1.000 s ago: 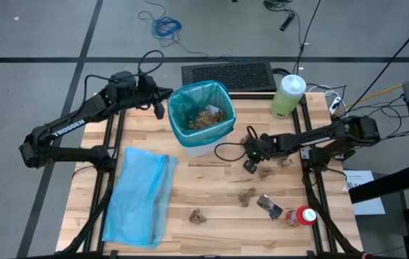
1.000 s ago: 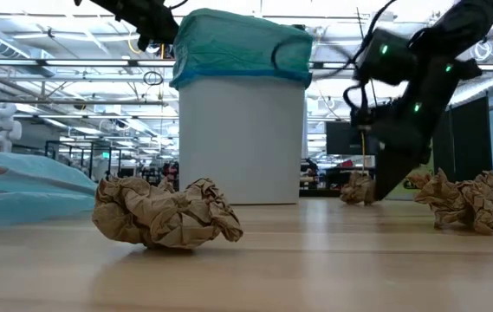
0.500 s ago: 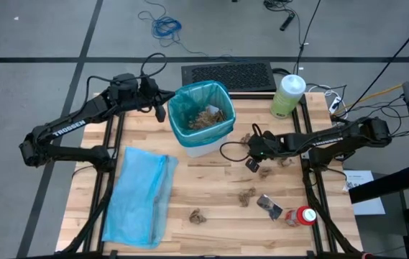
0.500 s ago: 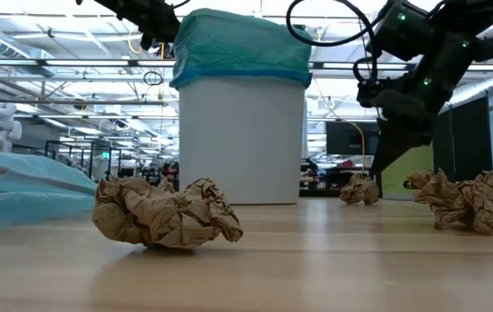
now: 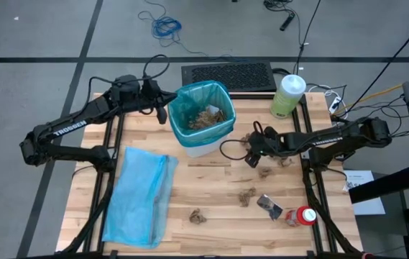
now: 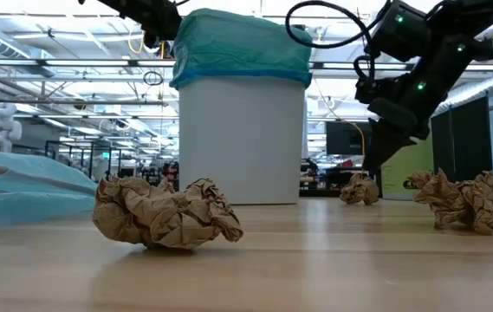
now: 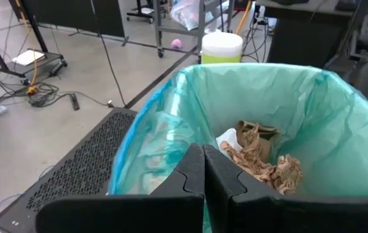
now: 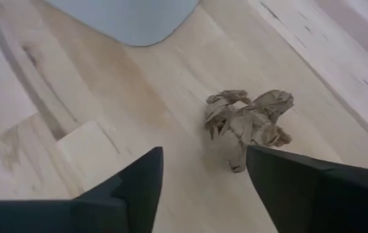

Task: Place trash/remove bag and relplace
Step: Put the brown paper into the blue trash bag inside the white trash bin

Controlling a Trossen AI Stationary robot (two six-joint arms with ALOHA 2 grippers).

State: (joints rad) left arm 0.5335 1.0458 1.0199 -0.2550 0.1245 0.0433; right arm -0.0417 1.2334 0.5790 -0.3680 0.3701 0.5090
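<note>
On the near part of the desk (image 5: 211, 194) several crumpled paper wads are left: one near the front centre (image 5: 196, 214), another slightly farther right (image 5: 246, 195), with a silvery wrapper (image 5: 268, 206) and a red-and-white object (image 5: 305, 216) at the near right. The pale blue replacement bag (image 5: 139, 194) lies flat at the near left.

Farther in, right of centre, the right tool (image 5: 250, 156) is held above the desk with its fingers spread apart and nothing between them; in its wrist view a wad (image 8: 248, 123) lies on the wood just ahead of the fingers. The collecting step is judged to be in hand: the next move calls for lowering around this wad, closing, and carrying it to the bin.

At the far centre the white bin (image 5: 203, 143) is lined by the teal bag (image 5: 190, 97), several wads already inside. The left tool (image 5: 158, 106) is closed at the bag's left rim; whether plastic is pinched cannot be told.
</note>
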